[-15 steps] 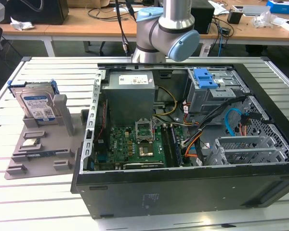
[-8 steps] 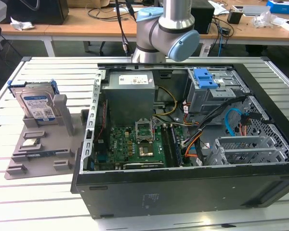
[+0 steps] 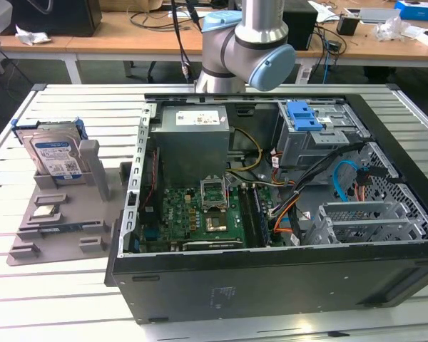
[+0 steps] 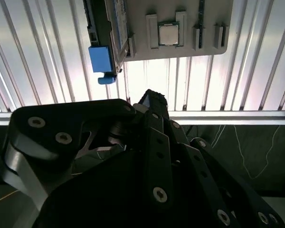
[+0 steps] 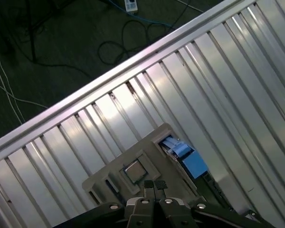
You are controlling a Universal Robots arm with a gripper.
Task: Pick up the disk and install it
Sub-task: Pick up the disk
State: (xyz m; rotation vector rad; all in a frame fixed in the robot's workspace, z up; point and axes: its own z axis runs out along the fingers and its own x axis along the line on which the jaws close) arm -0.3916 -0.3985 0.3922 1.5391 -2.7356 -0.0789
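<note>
We see the disk (image 3: 53, 151), label print illegible, standing at the exterior view's left on the slatted metal desk (image 3: 64, 299); pincer (image 5: 154, 184) closed, empty.

No lettering can be read anywhere: the white-and-blue label (image 3: 57, 158) on the disk (image 3: 51, 151) and the white sticker (image 3: 202, 118) on the power supply (image 3: 192, 149) carry print too small to make out.

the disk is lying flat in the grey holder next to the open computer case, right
Not quite. The disk is not lying flat: it stands upright on its edge in the grey holder, as the exterior view shows. The rest is right: the holder sits next to the open computer case.
</note>
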